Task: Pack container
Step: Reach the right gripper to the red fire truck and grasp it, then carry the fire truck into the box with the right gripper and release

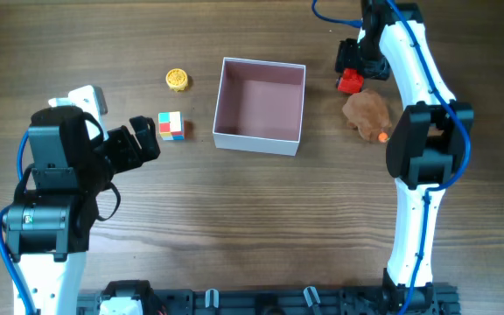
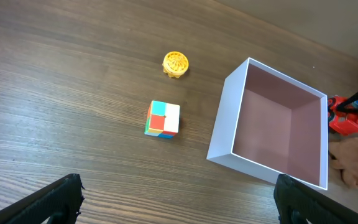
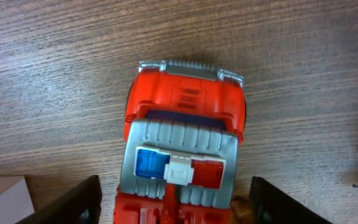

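Observation:
The container (image 1: 256,140), a square white box with a pink inside, sits mid-table and holds nothing; it also shows in the left wrist view (image 2: 224,127). My left gripper (image 1: 144,136) is open and empty, left of the container, with a multicoloured cube (image 1: 171,125) just ahead of its fingers. In the left wrist view the gripper (image 2: 179,202) is high and the cube (image 2: 163,119) lies beyond it. My right gripper (image 1: 358,64) is open, right of the container. In its wrist view its fingers (image 3: 176,205) straddle a red toy truck (image 3: 182,124) on the table, with gaps on both sides.
A yellow round toy (image 1: 177,80) lies left of the container and shows in the left wrist view (image 2: 176,63). A brown plush toy (image 1: 367,114) lies right of the container, just near of the red truck (image 1: 350,82). A container corner (image 3: 2,199) shows at the right wrist view's lower left.

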`<state>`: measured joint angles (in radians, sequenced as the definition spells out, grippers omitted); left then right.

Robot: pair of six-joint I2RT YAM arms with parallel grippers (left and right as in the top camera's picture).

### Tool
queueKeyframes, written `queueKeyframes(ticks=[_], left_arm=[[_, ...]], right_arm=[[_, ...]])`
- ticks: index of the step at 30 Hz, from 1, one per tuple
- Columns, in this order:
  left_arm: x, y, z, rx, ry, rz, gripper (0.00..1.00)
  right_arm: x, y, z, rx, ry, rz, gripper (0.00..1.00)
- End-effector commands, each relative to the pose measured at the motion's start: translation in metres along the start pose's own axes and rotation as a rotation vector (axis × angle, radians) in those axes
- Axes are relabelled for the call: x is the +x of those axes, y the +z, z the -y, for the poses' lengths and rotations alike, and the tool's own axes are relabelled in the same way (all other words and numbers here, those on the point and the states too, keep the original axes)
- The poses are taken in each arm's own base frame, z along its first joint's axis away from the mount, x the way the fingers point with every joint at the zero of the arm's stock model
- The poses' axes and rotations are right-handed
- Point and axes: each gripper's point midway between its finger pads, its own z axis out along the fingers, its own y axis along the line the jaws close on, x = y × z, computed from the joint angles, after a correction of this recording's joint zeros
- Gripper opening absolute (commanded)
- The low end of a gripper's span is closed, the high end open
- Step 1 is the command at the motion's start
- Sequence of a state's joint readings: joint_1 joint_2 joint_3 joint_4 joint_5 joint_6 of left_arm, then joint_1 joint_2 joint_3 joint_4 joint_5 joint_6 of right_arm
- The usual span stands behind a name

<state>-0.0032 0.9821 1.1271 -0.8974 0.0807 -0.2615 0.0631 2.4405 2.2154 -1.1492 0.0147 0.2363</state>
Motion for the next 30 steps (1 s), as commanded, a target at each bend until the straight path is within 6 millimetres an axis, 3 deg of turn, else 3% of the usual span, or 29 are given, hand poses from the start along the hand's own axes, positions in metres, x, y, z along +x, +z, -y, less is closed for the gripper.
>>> queueKeyframes(ticks=[1,3,6,13,15,18,20,24,26,28,30], left_arm=[[-0.007,-0.004,0.003,0.013,-0.012,0.018,1.00],[-0.007,-0.004,0.003,0.013,-0.012,0.018,1.00],[-0.007,-0.004,0.003,0.013,-0.012,0.018,1.00],[-0.007,-0.004,0.003,0.013,-0.012,0.018,1.00],[-0.007,-0.004,0.003,0.013,-0.012,0.018,1.00],[-0.007,-0.004,0.003,0.013,-0.012,0.018,1.00],[-0.007,-0.004,0.003,0.013,-0.012,0.018,1.00],[-0.007,-0.004,0.003,0.013,-0.012,0.018,1.00],[-0.007,-0.004,0.003,0.013,-0.012,0.018,1.00],[-0.007,-0.004,0.003,0.013,-0.012,0.018,1.00],[-0.007,-0.004,0.003,0.013,-0.012,0.018,1.00]], right_arm=[[0.003,0.003,-0.004,-0.010,-0.006,-0.013,0.67],[0.004,0.003,-0.004,-0.009,-0.006,-0.018,0.57],[0.005,0.003,-0.004,-0.007,-0.006,-0.023,0.52],[0.006,0.003,-0.004,-0.007,-0.007,-0.027,0.28],[0.006,0.003,-0.004,-0.007,-0.006,-0.027,0.04],[0.005,-0.001,-0.004,-0.009,-0.008,-0.019,0.04],[-0.003,-0.023,-0.009,-0.022,-0.041,0.030,0.04],[-0.022,-0.113,-0.041,-0.070,-0.180,0.227,0.04],[-0.015,-0.171,-0.068,-0.111,-0.239,0.331,0.04],[-0.001,-0.208,-0.092,-0.147,-0.287,0.387,0.04],[0.027,-0.236,-0.122,-0.196,-0.299,0.396,0.04]])
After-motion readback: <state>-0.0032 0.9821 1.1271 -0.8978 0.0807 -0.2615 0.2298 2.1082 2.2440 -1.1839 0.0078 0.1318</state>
